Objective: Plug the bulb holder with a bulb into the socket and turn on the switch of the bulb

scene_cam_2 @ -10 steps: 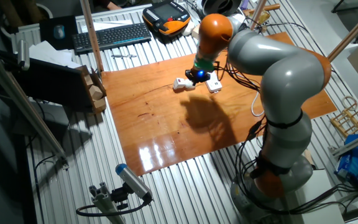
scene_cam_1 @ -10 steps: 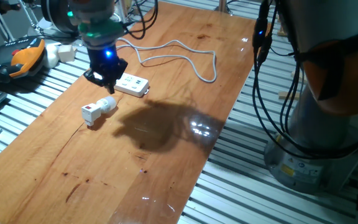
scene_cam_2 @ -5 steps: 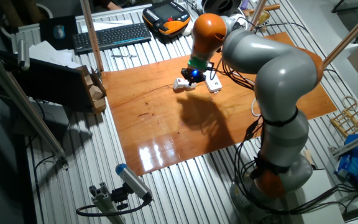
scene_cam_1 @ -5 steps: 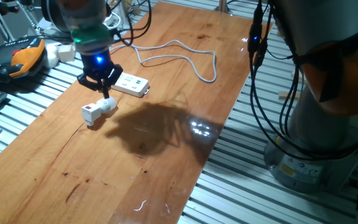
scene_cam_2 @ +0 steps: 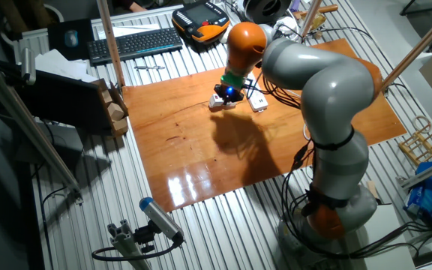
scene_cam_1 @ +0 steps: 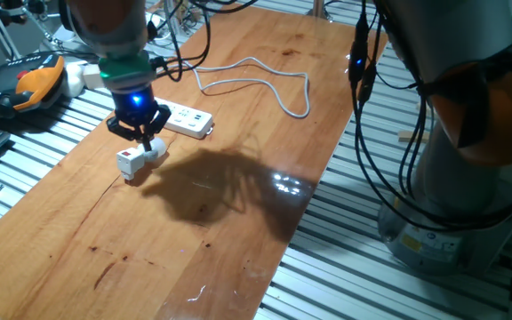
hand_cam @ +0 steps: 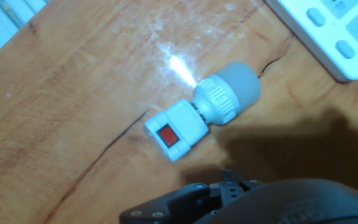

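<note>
The robot's hand hangs low over the wooden table, right above the bulb holder. The bulb holder lies on its side on the table, with its red switch facing up. The bulb is screwed into one end of it and lies flat too, pointing toward the socket. In the hand view, the holder and bulb sit in the middle, just past the dark front of the hand, and nothing is touching them. The hand's fingers look shut in one fixed view, with nothing held between them. The socket is a long white strip, and it lies flat near the bulb's round tip, not touching it. Its white cable loops away across the table. In the other fixed view, the hand with its blue light covers most of the bulb, so only the holder's end shows beside it. A keyboard and an orange and black controller lie off the wooden table, well apart from the hand.
</note>
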Robot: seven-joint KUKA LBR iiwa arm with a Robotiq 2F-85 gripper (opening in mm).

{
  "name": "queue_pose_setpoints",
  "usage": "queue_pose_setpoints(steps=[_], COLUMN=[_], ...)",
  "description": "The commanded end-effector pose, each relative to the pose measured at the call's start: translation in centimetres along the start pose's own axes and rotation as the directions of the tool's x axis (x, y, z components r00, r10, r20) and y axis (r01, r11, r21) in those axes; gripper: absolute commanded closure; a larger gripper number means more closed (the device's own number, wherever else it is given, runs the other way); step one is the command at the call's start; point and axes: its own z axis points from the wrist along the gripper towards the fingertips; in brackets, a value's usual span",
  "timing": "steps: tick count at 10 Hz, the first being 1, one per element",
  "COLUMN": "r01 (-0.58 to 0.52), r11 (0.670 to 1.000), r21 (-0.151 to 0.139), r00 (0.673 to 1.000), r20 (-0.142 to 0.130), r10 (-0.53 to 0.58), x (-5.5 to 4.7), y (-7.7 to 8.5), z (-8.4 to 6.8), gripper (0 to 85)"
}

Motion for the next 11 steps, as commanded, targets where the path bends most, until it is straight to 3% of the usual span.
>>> queue_pose_setpoints(steps=[1,4,7,8,11], r01=[-0.006,-0.025,-0.02,-0.019,-0.014], r11=[1.0,1.0,1.0,1.0,1.0], r21=[0.004,0.018,0.009,-0.008,-0.006], r00=[1.0,0.999,0.999,1.0,1.0], r20=[-0.003,-0.025,-0.027,-0.022,-0.02], r10=[0.006,0.025,0.02,0.019,0.014], x=[0.1,0.2,0.2,0.1,0.0], y=[0.3,1.5,1.5,1.5,1.5], z=[0.1,-0.4,-0.2,-0.2,-0.2], gripper=[85.0,85.0,85.0,85.0,85.0])
